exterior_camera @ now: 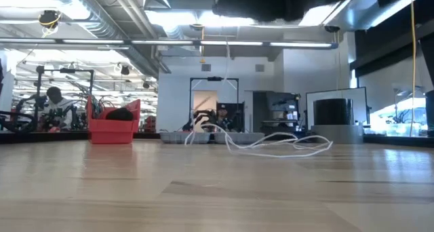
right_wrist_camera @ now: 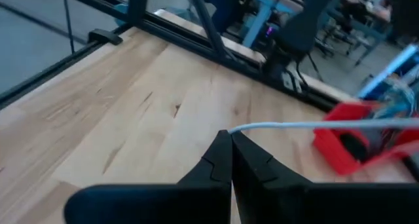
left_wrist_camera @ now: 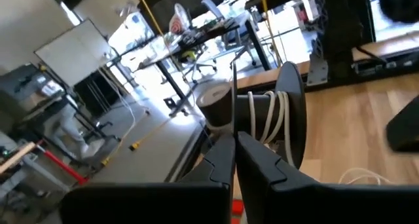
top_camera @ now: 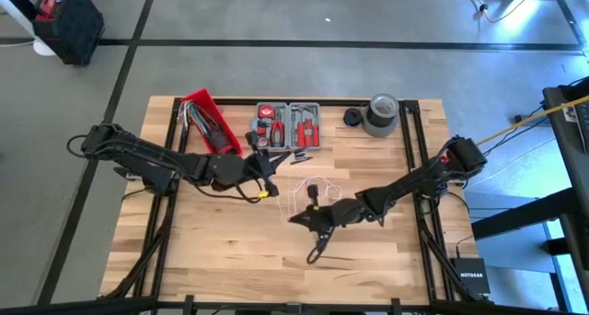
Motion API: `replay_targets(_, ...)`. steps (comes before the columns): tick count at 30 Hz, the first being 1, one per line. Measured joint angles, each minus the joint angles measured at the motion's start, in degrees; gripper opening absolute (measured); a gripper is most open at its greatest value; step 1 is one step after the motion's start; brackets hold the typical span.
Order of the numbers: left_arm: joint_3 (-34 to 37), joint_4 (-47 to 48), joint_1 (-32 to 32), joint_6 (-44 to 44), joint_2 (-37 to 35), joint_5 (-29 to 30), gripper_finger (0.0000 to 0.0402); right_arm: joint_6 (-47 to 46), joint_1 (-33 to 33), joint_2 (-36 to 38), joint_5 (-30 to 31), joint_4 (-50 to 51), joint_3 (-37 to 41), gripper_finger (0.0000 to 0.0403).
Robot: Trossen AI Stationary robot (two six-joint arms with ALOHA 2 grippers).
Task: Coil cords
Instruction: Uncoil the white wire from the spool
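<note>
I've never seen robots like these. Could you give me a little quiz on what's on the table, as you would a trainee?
1. True or false: the red bin stands at the table's right edge.
2. What does the right gripper pinch? A) the white cord B) a roll of tape C) a screwdriver
3. Fill in: the left gripper and the right one both have their fingers ___.

Key: 1 false, it stands at the far left. 2 A. 3 shut.
</note>
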State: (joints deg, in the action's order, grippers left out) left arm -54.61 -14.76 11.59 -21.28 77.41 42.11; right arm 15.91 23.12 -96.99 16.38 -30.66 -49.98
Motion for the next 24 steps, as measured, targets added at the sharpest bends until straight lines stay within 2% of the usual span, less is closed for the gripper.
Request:
replay_targets(2,0.0,1.22,-0.44,0.88,0.0,-0.14,0.0005,2.18,1.06,0.75,0.57,2.64,-1.53,0.0003)
replay_targets(6,0.0,3.4,-1.33,1.2,0.0,-0.04,0.0005,5.63,4.5,3.88,7.29,7.59,-3.05,0.0003)
replay_targets(15,0.0,6.53,-1.53,-0.48,0.0,0.16,0.0005,6.47,13.22,16.48,28.09,21.63,-3.04,0.0003)
replay_targets(20,0.0,7.25,-1.53,-0.63,0.0,0.15,0.0005,0.33,17.77,21.76,38.42,31.7,-3.03,0.0003)
replay_targets(24,0.0,7.63,-1.53,-1.38,0.0,0.13,0.0005,-9.26,19.71,23.33,42.18,40.28,-1.96,0.0003)
